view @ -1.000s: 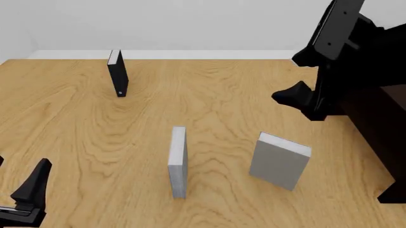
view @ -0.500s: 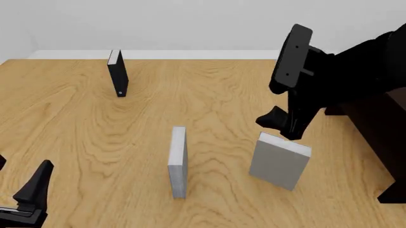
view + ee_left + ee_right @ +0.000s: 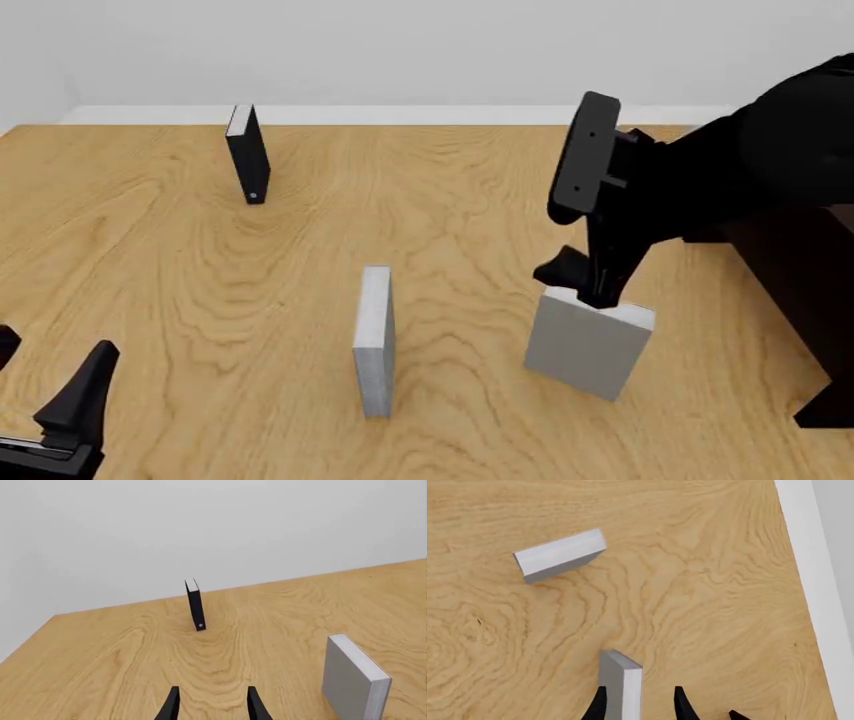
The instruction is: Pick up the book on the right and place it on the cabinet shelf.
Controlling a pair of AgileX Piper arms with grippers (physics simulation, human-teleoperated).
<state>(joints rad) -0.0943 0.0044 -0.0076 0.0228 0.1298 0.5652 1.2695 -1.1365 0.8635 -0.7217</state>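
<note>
The book [image 3: 585, 345], light grey, thick and nearly square, stands upright on the table at the right. My right gripper [image 3: 582, 287] is open and points down at its top edge. In the right wrist view the book [image 3: 622, 690] lies between the two open fingers [image 3: 598, 705], close to one of them. I cannot tell whether they touch it. The dark cabinet [image 3: 801, 270] stands at the right edge, partly behind my right arm; its shelf board cannot be made out. My left gripper [image 3: 43, 375] is open and empty at the near left corner, and its fingers [image 3: 253, 707] also show in the left wrist view.
A slimmer grey book [image 3: 376, 340] stands edge-on left of the task book; it also shows in the wrist views [image 3: 353, 680] [image 3: 560, 554]. A black book with white pages [image 3: 248, 155] stands far left, also seen in the left wrist view [image 3: 195, 605].
My right arm has swung left and down from above the cabinet to the top of the light grey book. The left arm has barely moved. No book has moved.
</note>
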